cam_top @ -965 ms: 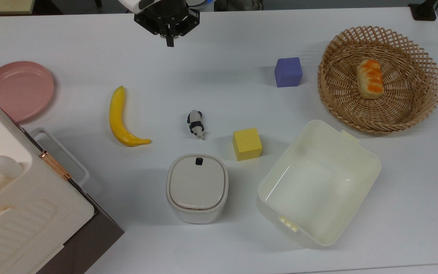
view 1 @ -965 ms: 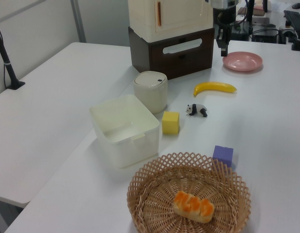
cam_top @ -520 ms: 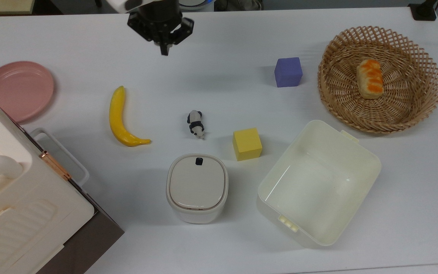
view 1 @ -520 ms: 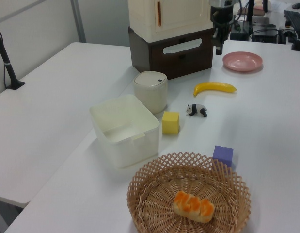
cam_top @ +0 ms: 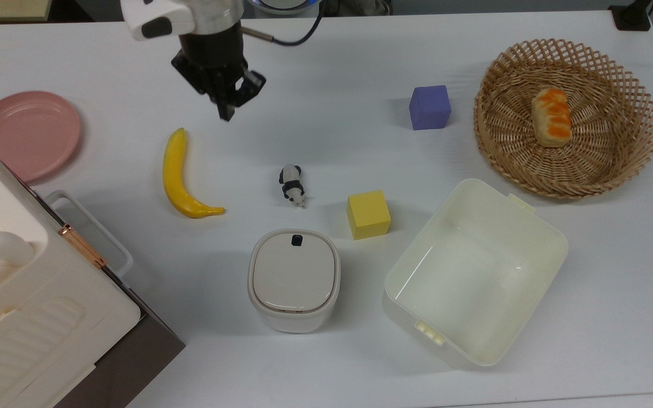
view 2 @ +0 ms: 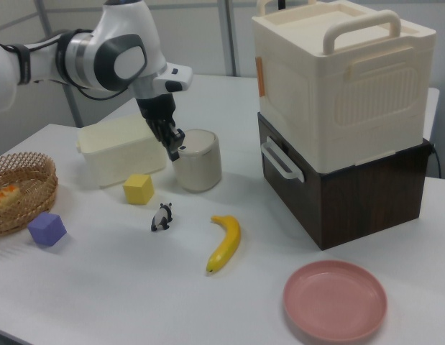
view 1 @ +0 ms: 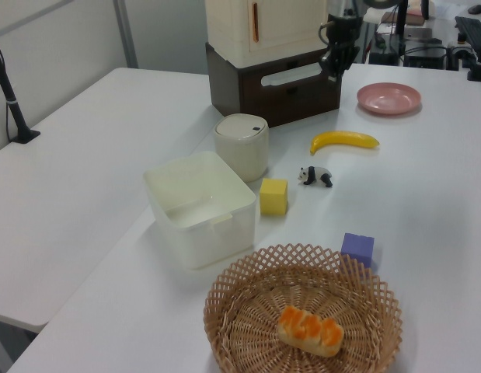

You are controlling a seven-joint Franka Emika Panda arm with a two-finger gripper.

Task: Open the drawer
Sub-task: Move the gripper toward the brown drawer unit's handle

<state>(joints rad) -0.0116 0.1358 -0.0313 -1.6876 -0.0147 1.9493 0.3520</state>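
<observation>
The drawer [view 2: 290,205] is the dark brown case under a cream box, with a white loop handle [view 2: 280,162] on its front. The front sits flush, so the drawer is closed. The left view has the drawer [view 1: 302,95] at the table's far end, handle [view 1: 291,75] facing the camera. From the top view I see its dark edge [cam_top: 145,340] and handle [cam_top: 102,225] at the lower left. My gripper [cam_top: 225,115] hangs shut and holds nothing, above the table beyond the banana. In the left view the gripper [view 1: 332,74] is just right of the handle; the right view's gripper [view 2: 175,152] overlaps the small bin.
A banana [cam_top: 182,175], a toy panda [cam_top: 291,184] and a yellow cube [cam_top: 368,214] lie mid-table. A grey-lidded bin [cam_top: 294,277], a cream tub [cam_top: 553,238], a purple cube [cam_top: 429,107], a wicker basket [cam_top: 615,147] with bread and a pink plate [cam_top: 26,133] surround them.
The gripper has travelled toward the top view's left and down the picture, from the table's far edge to a spot near the banana's tip. Nothing else moved.
</observation>
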